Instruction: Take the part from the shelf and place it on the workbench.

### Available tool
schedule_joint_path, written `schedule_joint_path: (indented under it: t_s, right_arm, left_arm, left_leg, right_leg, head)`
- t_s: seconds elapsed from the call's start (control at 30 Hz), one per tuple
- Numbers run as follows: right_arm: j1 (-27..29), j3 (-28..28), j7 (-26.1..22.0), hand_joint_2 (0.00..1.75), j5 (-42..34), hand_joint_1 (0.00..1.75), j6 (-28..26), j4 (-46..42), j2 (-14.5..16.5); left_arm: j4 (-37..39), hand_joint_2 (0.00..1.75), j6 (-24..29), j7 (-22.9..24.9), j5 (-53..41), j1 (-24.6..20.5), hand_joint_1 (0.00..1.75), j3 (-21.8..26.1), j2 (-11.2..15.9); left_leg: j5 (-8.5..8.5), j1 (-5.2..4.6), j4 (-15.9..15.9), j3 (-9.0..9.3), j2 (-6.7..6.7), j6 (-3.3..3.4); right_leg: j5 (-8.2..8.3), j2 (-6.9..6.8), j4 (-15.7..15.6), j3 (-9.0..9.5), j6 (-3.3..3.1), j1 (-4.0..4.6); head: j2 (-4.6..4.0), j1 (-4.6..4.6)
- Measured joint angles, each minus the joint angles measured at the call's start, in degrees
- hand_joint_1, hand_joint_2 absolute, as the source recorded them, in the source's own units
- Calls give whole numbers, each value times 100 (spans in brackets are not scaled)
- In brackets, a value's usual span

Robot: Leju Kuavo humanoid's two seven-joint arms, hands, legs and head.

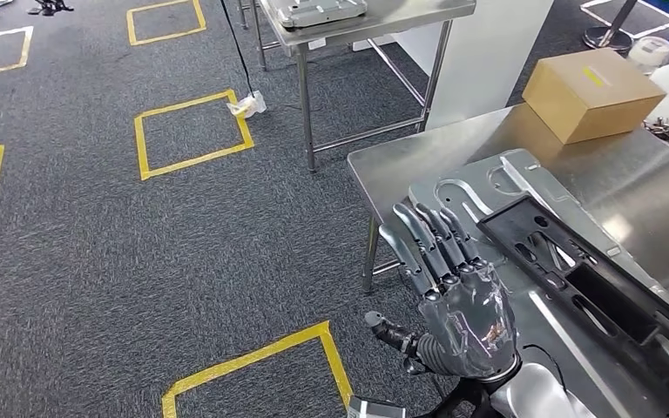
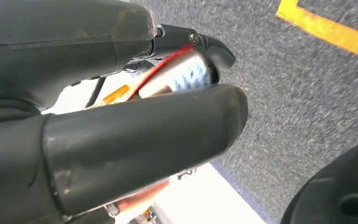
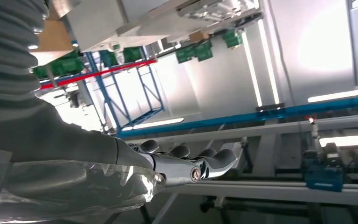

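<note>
Right hand [image 1: 457,292] fingers spread flat, holding nothing; part [image 1: 575,287] lies just beside them, long axis diagonal on workbench [image 1: 401,165].

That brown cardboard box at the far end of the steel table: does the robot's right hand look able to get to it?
Probably not from here. The right hand lies flat at the workbench's near end, the cardboard box sits at the far corner, and the big metal part stretches between them.
</note>
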Motion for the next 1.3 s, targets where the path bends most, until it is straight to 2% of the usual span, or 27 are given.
schedule_joint_path:
  t_s: [0.07, 0.1, 0.17, 0.23, 0.3, 0.33, 0.37, 0.4, 0.43, 0.47, 0.53, 0.6, 0.67, 0.7, 0.73, 0.8, 0.87, 0.9, 0.93, 0.97, 1.03, 1.07, 1.1, 1.17, 1.2, 1.23, 1.3]
  right_arm:
    - [27, 25, -21, 175, -56, 0, 8, -1, -28]
    - [33, 39, -33, 175, -92, 0, 16, -1, -38]
    - [36, 65, -53, 175, -159, 0, 31, -4, -54]
    - [43, 83, -56, 175, -215, 0, 35, -9, -91]
    - [73, 98, -56, 175, -266, 0, 41, -11, -143]
    - [94, 107, -56, 175, -287, 0, 46, -10, -167]
    - [115, 115, -56, 175, -300, 0, 51, -10, -191]
    - [130, 122, -56, 175, -311, 0, 56, -10, -210]
    - [136, 127, -56, 175, -323, 0, 60, -10, -224]
    - [137, 129, -56, 175, -336, 0, 67, -10, -237]
    - [135, 130, -58, 175, -371, 0, 86, -9, -262]
    - [130, 130, -61, 175, -402, 0, 103, -9, -277]
    - [115, 128, -64, 175, -431, 0, 122, -11, -282]
    - [106, 126, -65, 175, -445, 0, 139, -12, -284]
    - [95, 124, -67, 175, -462, 0, 159, -15, -287]
    - [85, 121, -71, 175, -487, 0, 197, -17, -290]
    - [85, 121, -72, 175, -504, 0, 220, -17, -296]
    - [85, 121, -72, 175, -510, 0, 232, -16, -299]
    - [82, 121, -72, 175, -518, 0, 245, -16, -303]
    - [76, 121, -72, 175, -527, 0, 258, -16, -305]
    - [58, 119, -71, 175, -550, 0, 285, -17, -308]
    - [49, 116, -69, 175, -560, 0, 294, -18, -309]
    - [40, 114, -68, 175, -570, 0, 302, -19, -311]
    - [26, 112, -67, 175, -587, 0, 307, -19, -313]
    - [18, 110, -67, 175, -593, 0, 308, -19, -314]
    - [11, 106, -67, 175, -596, 0, 309, -20, -316]
    - [11, 99, -67, 175, -599, 0, 310, -19, -326]
  left_arm:
    - [0, 0, -20, 27, -2, -4, 0, -3, 15]
    - [0, 0, -26, 49, -4, -6, 0, -3, 21]
    - [0, 0, -32, 99, -7, 3, 0, -2, 28]
    - [0, 0, -31, 135, -7, 1, 0, -1, 31]
    - [0, 0, -27, 145, -7, -9, 0, -1, 31]
    - [0, 0, -25, 145, -7, -11, 0, -1, 31]
    - [0, 0, -24, 145, -7, -12, 0, -1, 31]
    - [0, 0, -22, 145, -7, -12, 0, -1, 31]
    - [0, 0, -20, 145, -7, -12, 0, -1, 31]
    - [0, 0, -16, 145, -7, -13, 0, -1, 31]
    - [0, 0, -10, 141, -7, -26, 0, -1, 30]
    - [0, 0, -3, 122, -10, -35, 0, -1, 28]
    - [0, 0, 8, 97, -13, -22, 0, -1, 28]
    - [0, 0, 15, 86, -14, -16, 0, -1, 27]
    - [0, 0, 26, 78, -15, -16, 0, -2, 26]
    - [0, 0, 49, 65, -20, -36, 0, -3, 23]
    - [0, 0, 63, 50, -28, -58, 0, -3, 21]
    - [0, 0, 67, 43, -37, -62, 0, -3, 20]
    - [0, 0, 68, 37, -48, -63, 0, -3, 19]
    - [0, 0, 69, 35, -58, -61, 0, -3, 19]
    - [0, 0, 70, 30, -78, -59, 0, -4, 23]
    - [0, 0, 71, 28, -84, -60, 0, -4, 25]
    - [0, 0, 73, 26, -88, -58, 0, -5, 27]
    - [0, 0, 75, 25, -92, -44, 0, -5, 32]
    - [0, 0, 75, 25, -92, -39, 0, -5, 33]
    - [0, 0, 75, 24, -93, -38, 0, -5, 34]
    - [0, 0, 75, 23, -93, -51, 0, -5, 35]
  left_leg:
    - [140, -43, -501, 246, 119, 67]
    - [132, -65, -551, 253, 106, 97]
    - [175, -53, -590, 247, -14, 161]
    - [228, -23, -652, 272, -109, 236]
    - [261, -12, -675, 271, -201, 282]
    - [268, -15, -671, 255, -257, 291]
    - [271, -18, -664, 242, -321, 296]
    - [273, -21, -652, 233, -392, 298]
    - [271, -21, -636, 230, -465, 295]
    - [267, -20, -618, 230, -537, 287]
    - [257, -20, -576, 210, -667, 254]
    - [273, -8, -560, 163, -788, 188]
    - [299, 6, -571, 129, -880, 112]
    - [276, 3, -538, 107, -808, 84]
    - [198, -4, -423, 51, -667, 60]
    - [-118, 2, 117, -202, -334, 19]
    - [-397, 32, 753, -501, -232, -23]
    - [-408, 43, 879, -555, -215, -39]
    - [-313, 51, 793, -497, -193, -49]
    - [-144, 56, 508, -334, -140, -50]
    - [116, 32, -218, 55, 86, -18]
    - [171, 9, -437, 168, 161, 14]
    - [172, -16, -532, 204, 187, 48]
    - [200, -34, -548, 193, 58, 119]
    - [218, -27, -574, 197, -4, 155]
    - [238, -17, -600, 205, -55, 193]
    - [268, -3, -631, 208, -151, 248]
  right_leg:
    - [-21, -91, 14, 13, 55, 22]
    - [-23, -136, 12, 17, 82, 30]
    - [-35, -196, 7, 41, 141, 24]
    - [-214, -19, 213, -20, 195, 7]
    - [-591, 255, 849, -303, 224, -13]
    - [-755, 322, 1225, -484, 231, -17]
    - [-828, 350, 1495, -615, 234, -20]
    - [-786, 363, 1568, -654, 232, -21]
    - [-635, 380, 1410, -581, 224, -24]
    - [-415, 434, 1064, -414, 211, -27]
    - [-117, 685, 336, -73, 180, -39]
    - [-69, 816, 48, 46, 160, -32]
    - [-43, 693, 2, 60, 118, -30]
    - [-25, 624, -35, 81, 83, -38]
    - [-8, 547, -74, 102, 38, -47]
    - [2, 381, -115, 129, -28, -33]
    - [-9, 212, -111, 129, -53, -7]
    - [-16, 132, -105, 129, -50, 0]
    - [-28, 54, -96, 130, -43, 4]
    - [-43, -16, -80, 133, -30, 5]
    - [-87, -135, -36, 138, 16, 20]
    - [-105, -183, -19, 139, 44, 31]
    - [-116, -232, -11, 142, 72, 43]
    - [-129, -310, -18, 157, 134, 43]
    - [-161, -250, 7, 162, 169, 28]
    - [-244, -122, 101, 129, 199, 8]
    - [-571, 214, 633, -110, 230, -22]
  head:
    - [0, 4]
    - [0, 7]
    - [0, 8]
    - [0, 10]
    - [0, 15]
    - [0, 16]
    - [0, 16]
    - [0, 16]
    - [0, 16]
    - [0, 16]
    - [1, 16]
    - [1, 13]
    - [0, 12]
    - [0, 11]
    - [0, 7]
    - [0, -4]
    - [0, -8]
    - [0, -8]
    - [0, -8]
    - [0, -8]
    - [0, -7]
    - [0, -7]
    - [0, -5]
    - [1, -3]
    - [1, -2]
    - [1, -1]
    - [0, 1]
